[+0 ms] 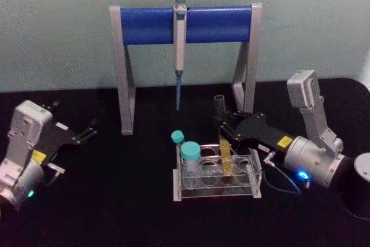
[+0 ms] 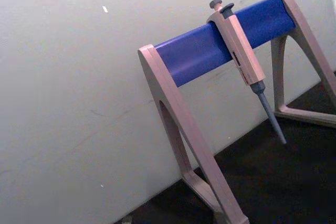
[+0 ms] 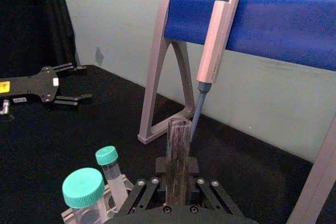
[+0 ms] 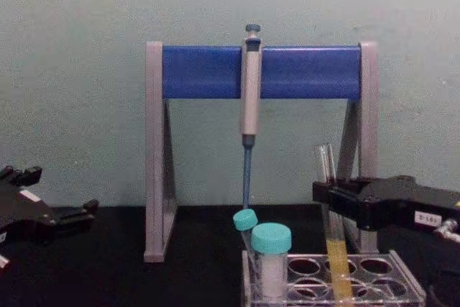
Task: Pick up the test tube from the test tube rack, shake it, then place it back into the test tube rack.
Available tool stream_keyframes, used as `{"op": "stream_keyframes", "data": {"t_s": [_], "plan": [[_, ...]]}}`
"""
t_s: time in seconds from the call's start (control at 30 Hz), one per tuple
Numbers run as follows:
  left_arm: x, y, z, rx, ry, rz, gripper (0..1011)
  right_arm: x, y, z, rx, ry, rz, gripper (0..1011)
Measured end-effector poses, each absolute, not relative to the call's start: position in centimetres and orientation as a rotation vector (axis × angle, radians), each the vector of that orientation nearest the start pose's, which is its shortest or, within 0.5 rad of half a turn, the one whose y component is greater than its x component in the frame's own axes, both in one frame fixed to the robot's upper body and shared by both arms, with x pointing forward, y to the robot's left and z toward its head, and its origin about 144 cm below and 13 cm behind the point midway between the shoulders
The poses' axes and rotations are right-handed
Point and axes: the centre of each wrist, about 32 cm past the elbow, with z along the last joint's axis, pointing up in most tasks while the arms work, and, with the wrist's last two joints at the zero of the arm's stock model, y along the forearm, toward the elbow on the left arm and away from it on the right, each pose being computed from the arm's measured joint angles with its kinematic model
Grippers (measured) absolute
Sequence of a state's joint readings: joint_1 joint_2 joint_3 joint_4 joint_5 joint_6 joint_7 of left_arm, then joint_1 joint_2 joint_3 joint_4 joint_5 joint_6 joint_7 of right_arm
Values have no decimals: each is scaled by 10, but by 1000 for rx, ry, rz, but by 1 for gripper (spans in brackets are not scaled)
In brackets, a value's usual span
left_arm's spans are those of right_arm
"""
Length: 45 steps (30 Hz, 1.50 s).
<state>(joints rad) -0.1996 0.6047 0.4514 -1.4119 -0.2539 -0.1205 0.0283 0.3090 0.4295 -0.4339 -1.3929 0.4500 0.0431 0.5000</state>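
The test tube (image 1: 226, 160) is long clear glass with yellow-orange liquid in its lower part. It stands nearly upright, its bottom down in a hole of the clear test tube rack (image 1: 254, 186). My right gripper (image 1: 222, 128) reaches in from the right and is shut on the tube's middle. The chest view shows the tube (image 4: 325, 163) rising above the right gripper (image 4: 329, 195) and the rack (image 4: 402, 278). From the right wrist, the tube (image 3: 178, 140) sits between the fingers of the right gripper (image 3: 177, 174). My left gripper (image 1: 89, 131) rests open at the far left, holding nothing.
A grey-and-blue pipette stand (image 1: 150, 24) with a hanging pipette (image 1: 180, 50) stands just behind the rack. A teal-capped vial (image 1: 190, 153) and a slim teal-capped tube (image 1: 177, 138) occupy the rack's left end. A grey round object (image 1: 361, 172) sits at the right edge.
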Motion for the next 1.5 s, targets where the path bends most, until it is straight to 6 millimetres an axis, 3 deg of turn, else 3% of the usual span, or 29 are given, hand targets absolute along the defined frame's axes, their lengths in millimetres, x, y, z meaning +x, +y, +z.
{"op": "stream_keyframes", "data": {"t_s": [0.87,1.5], "plan": [[489,310,1140,304,-285,1248,1001,522,-256,1170,-70,15,-740,229],[489,310,1140,304,-285,1248,1001,511,-261,1198,96,-91,-757,229]]}}
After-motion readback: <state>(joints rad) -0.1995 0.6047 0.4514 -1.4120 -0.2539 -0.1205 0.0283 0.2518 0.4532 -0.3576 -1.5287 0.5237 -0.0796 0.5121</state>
